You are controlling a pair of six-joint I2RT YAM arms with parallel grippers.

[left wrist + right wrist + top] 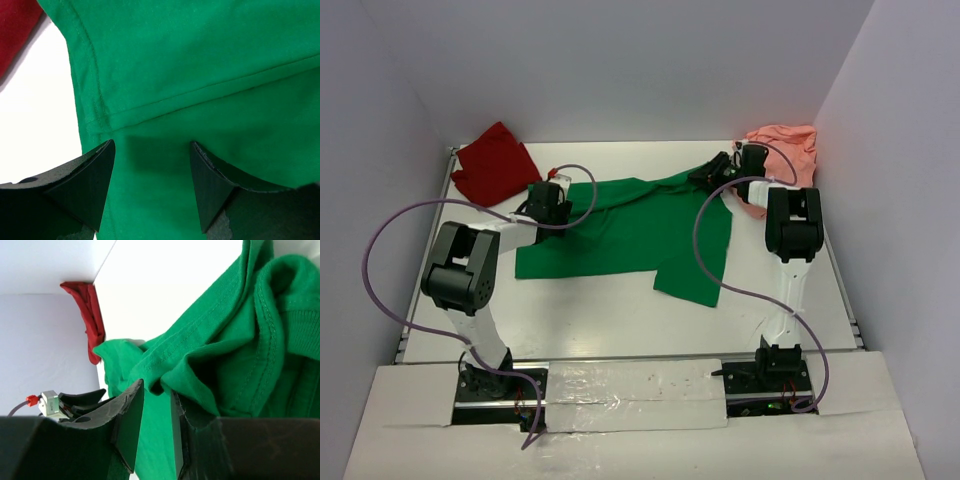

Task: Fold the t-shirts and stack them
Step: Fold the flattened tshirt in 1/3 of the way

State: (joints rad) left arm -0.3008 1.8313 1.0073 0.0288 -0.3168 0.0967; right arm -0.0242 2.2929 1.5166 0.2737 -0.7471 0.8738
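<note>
White surface [620, 320] held the green t-shirt [640, 230] spread across its middle, rumpled, hem stitching clear (left wrist view). At its far right corner the right tool [157, 387] was part open at a bunched fold; the left tool [152, 145] hung unclenched, spread wide over its left edge. Far left sat the dark red t-shirt [492, 162], crumpled; the salmon pink t-shirt [788, 148] lay far right, partly hidden behind the right arm [792, 225].

We see a white desk [620, 320] boxed by pale walls [620, 60], with white sheeting [630, 392] along its near edge.
</note>
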